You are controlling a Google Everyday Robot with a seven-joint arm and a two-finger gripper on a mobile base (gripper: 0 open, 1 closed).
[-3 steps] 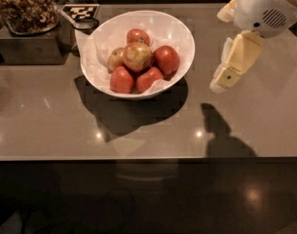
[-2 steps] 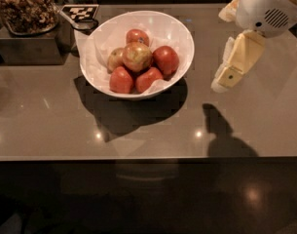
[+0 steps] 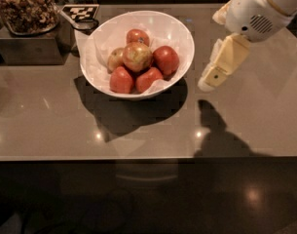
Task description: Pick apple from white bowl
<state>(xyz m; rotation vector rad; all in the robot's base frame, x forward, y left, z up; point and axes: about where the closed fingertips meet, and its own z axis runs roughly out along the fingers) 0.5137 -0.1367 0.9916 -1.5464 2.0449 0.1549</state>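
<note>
The white bowl [image 3: 179, 30] stands on the brown counter, left of centre, lined with crumpled white paper. In it the large yellow-green apple with a red-orange blush [image 3: 137, 56] sits on top of the pile, with several smaller red apples [image 3: 165, 59] around it and a small pale yellowish apple [image 3: 115, 58] to its left. My gripper [image 3: 209, 82] hangs above the counter just right of the bowl, level with its front rim, apart from it and holding nothing.
A dark square container of brown bits [image 3: 25, 13] stands at the back left. A black-and-white marker tag [image 3: 80, 12] lies behind the bowl. The counter's front edge [image 3: 138, 157] runs across the lower middle.
The gripper has shifted very slightly; the bowl and the apples have not moved.
</note>
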